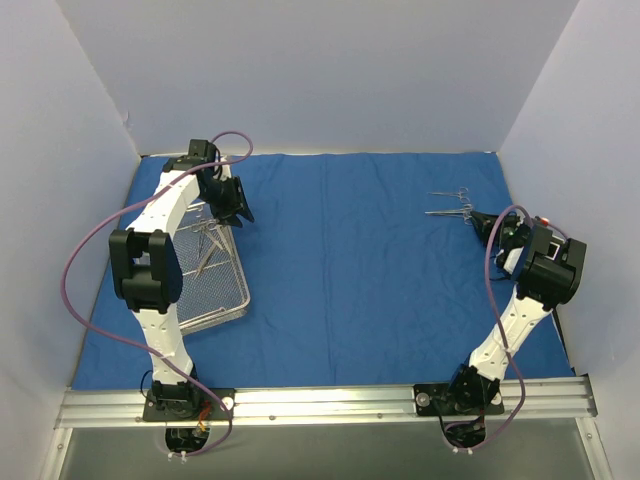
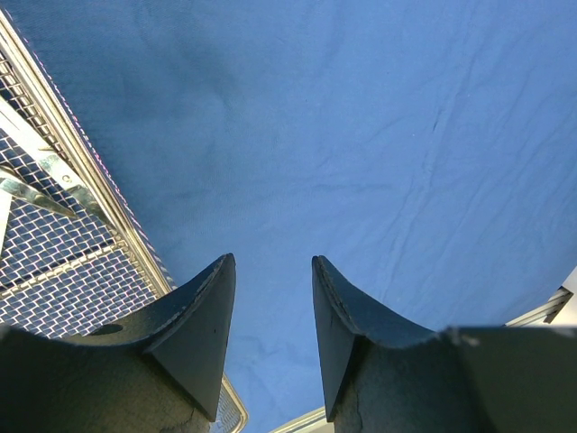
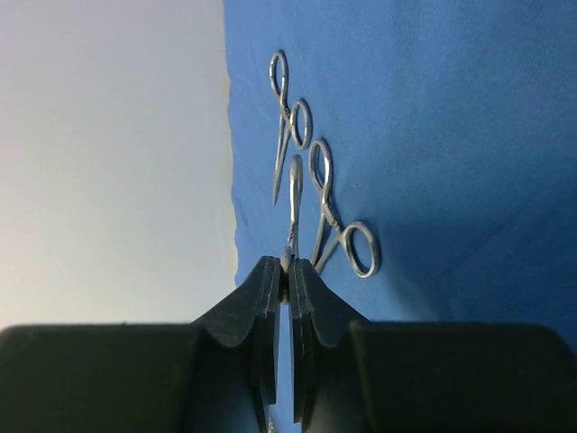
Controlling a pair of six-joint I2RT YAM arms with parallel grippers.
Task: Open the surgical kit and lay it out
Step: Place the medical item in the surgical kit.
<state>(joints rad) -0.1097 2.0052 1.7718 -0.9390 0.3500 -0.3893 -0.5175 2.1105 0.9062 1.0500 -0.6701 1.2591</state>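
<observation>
Two arms work over a blue cloth (image 1: 340,260) spread flat across the whole table, lightly creased, with pale walls (image 1: 320,70) on three sides and a metal rail (image 1: 320,400) along the near edge.

Top view: we note the wire-mesh tray (image 1: 232,312) on the left part of the cloth, with several thin silver instruments (image 1: 208,245) lying inside it. The left gripper (image 1: 235,200) hangs over the tray's far right corner. Well to the right of the tray, near the wall, the right gripper (image 1: 478,220) meets a small group of laid-out instruments (image 1: 450,193).

Left wrist view: fingers parted, nothing between them. We see bare cloth below and the tray's rim (image 2: 81,180) just to the left.

Right wrist view: the jaws are clenched on one slim instrument (image 3: 295,194), its ring handle pointing away. Two loose instruments (image 3: 329,216) lie on the cloth just beyond it, close to the cloth's edge and the wall.
</observation>
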